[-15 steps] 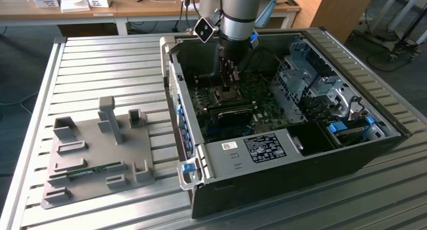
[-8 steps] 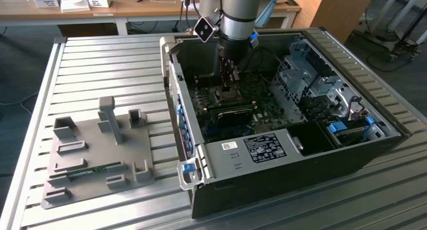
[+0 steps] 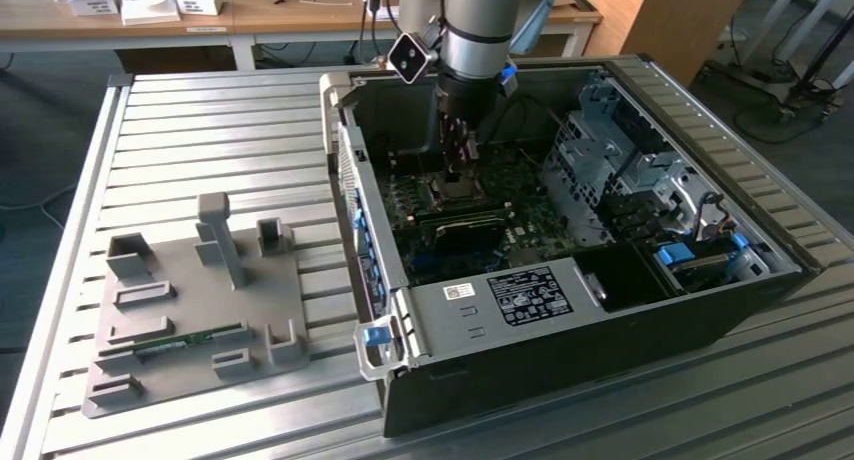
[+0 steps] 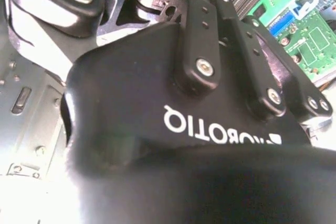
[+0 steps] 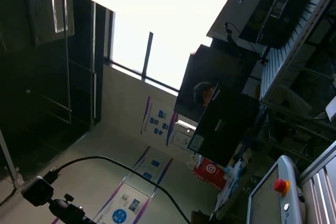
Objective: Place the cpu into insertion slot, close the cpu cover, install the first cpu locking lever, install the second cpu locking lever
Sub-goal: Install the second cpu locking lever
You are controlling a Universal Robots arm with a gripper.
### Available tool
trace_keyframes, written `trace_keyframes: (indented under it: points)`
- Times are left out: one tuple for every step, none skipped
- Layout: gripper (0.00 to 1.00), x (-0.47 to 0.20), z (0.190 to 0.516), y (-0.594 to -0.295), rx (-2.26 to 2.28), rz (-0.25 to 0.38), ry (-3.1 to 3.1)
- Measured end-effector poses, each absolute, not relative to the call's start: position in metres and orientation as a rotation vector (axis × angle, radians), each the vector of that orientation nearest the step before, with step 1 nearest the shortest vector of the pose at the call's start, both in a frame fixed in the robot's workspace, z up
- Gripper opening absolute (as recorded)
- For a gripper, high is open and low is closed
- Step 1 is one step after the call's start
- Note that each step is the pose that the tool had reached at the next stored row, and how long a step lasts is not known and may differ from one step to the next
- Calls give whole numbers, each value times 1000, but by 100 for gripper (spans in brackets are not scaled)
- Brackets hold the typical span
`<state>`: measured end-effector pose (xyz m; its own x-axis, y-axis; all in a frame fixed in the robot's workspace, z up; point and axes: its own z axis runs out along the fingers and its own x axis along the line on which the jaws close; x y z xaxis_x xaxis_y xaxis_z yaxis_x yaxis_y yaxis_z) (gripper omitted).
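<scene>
The gripper is lowered into the open computer case, directly over the CPU socket on the motherboard, so the socket can be reached from above. The claw is clenched, but whether it holds anything cannot be told, and the cpu itself cannot be made out beneath it.

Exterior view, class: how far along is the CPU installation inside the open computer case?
Done: nothing can be confirmed. In hand: the arm's black gripper is lowered inside the open black computer case, just above the motherboard's socket area. Left: the chip, cover and levers cannot be made out, so all steps remain unverified.
</scene>
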<state>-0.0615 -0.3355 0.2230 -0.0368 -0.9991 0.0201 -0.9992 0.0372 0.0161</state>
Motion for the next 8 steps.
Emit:
trace_keyframes:
  points:
    - [11,-62,224,-335,2162,4,-2244]
    - [11,-61,224,-335,2163,3,-2244]
    - [11,-61,224,-335,2163,3,-2244]
    - [11,-61,224,-335,2163,3,-2244]
    - [11,-61,225,-335,2163,3,-2244]
    - [11,-61,226,-335,2163,3,-2244]
    - [11,-61,226,-335,2163,3,-2244]
    - [11,-61,226,-335,2163,3,-2244]
